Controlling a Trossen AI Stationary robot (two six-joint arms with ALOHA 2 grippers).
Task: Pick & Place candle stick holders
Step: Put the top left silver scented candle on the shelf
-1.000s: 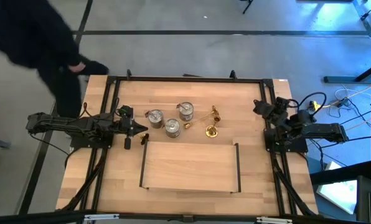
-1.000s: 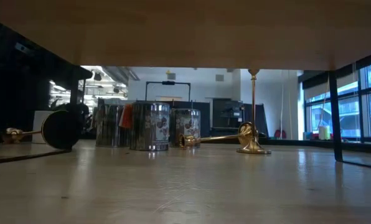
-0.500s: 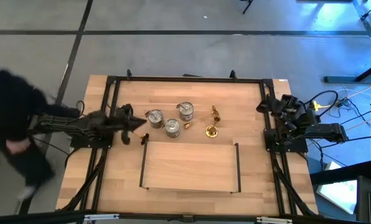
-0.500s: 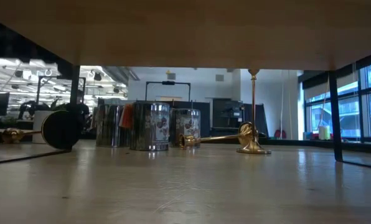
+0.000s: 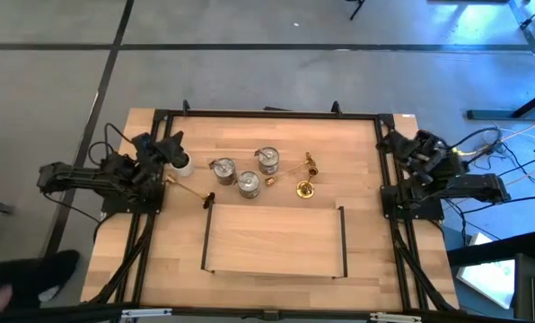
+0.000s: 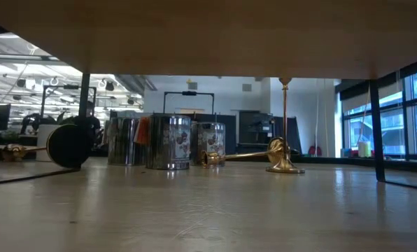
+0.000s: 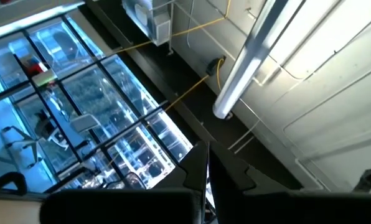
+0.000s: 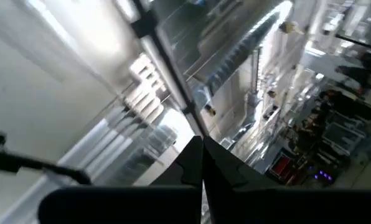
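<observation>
Nearest the low camera, a gold holder [image 6: 285,162] stands upright right of centre with another lying beside it; they look light, slick and tippy, best pinched low on the stem. Behind, the three silver canisters [image 6: 168,142] look rigid and suit a grip across the body. At the high view's edges, the left gripper [image 5: 171,146] and right gripper [image 5: 415,144] are closed on nothing.

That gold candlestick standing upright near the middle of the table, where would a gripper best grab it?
Probably by the slim stem of the upright gold candlestick, coming from above with fingers either side. Its round base sits flat on the table; the stem is narrow and free all round.
</observation>
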